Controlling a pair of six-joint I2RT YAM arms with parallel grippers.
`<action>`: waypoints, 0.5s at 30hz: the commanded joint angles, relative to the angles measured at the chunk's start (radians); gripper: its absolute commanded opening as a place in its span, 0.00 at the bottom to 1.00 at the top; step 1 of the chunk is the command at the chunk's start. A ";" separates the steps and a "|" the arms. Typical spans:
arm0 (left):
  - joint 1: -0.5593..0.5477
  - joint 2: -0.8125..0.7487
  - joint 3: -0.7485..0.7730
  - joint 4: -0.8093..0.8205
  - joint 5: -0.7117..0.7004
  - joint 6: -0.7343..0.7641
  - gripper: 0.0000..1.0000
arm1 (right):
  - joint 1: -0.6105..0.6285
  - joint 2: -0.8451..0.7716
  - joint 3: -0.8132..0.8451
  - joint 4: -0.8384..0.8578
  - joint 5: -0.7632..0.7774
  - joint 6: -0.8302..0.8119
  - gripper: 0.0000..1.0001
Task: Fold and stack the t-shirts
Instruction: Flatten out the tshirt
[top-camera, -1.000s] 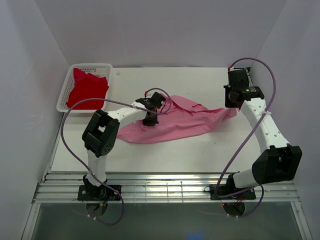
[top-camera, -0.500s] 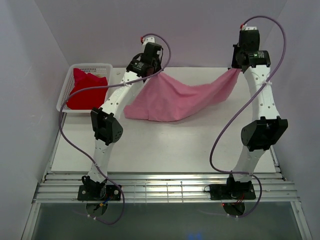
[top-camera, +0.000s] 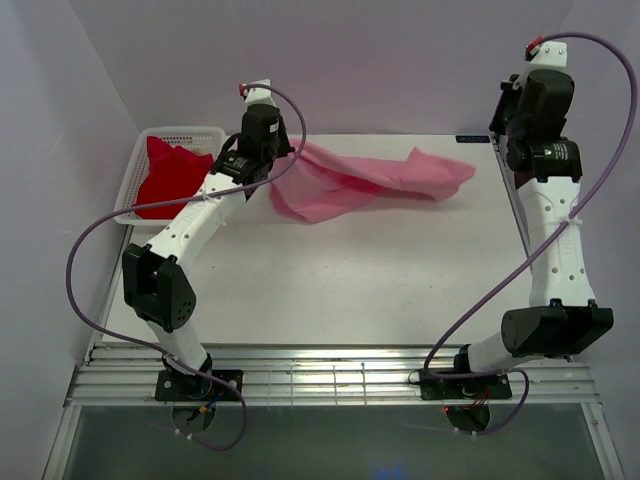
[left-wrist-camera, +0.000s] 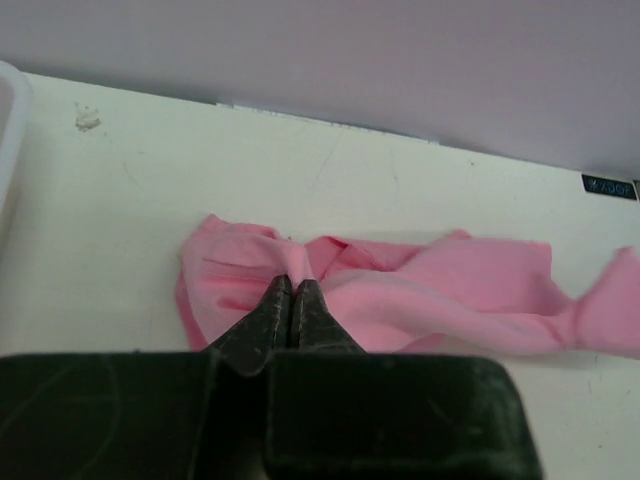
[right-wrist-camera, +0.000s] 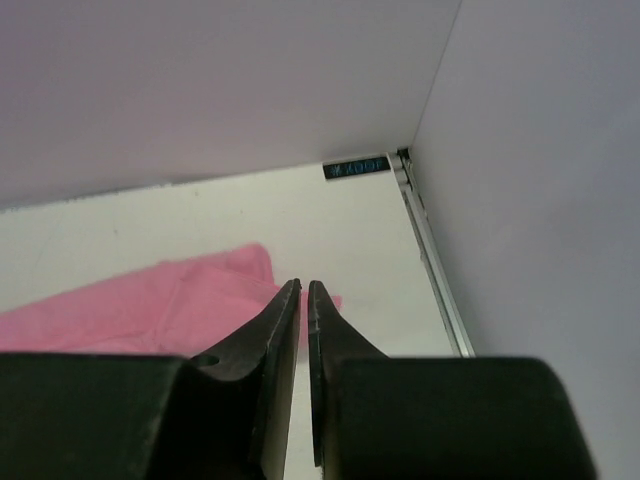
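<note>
Clenching a gathered fold at the left end of the large light pink cotton t-shirt, the left tool is holding it over the far left part of the white tabletop, near the white plastic mesh basket. The right tool is hanging empty by the far right corner, its jaws standing a thin slit apart with no cloth between them.

The pink tee is stretching as a crumpled band along the far edge, its long axis running left to right from the left tool's pinch toward the right tool. Its free end is lying below the right tool's tips and toward the left arm, apart from them. The right arm is therefore sitting nearer that loose end, and I am judging that the coming move is turning on the left tool letting go of the tee, though the garment is not yet lying flat. The bright red t-shirt is sitting bunched in the basket.

The top view is showing the whole band but neither pinch. The left wrist view is showing tips meeting on pink cloth, and the right wrist view is showing the empty slit and a long stretch of the tee with its free end.
</note>
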 joint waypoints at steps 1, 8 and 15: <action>-0.003 -0.056 -0.170 0.007 0.092 -0.004 0.00 | -0.001 -0.095 -0.194 0.064 -0.021 -0.013 0.13; -0.131 -0.108 -0.468 -0.115 0.202 -0.072 0.00 | -0.001 -0.247 -0.518 0.018 -0.059 0.024 0.14; -0.233 -0.094 -0.531 -0.211 0.150 -0.181 0.56 | -0.001 -0.128 -0.644 0.041 -0.184 0.038 0.44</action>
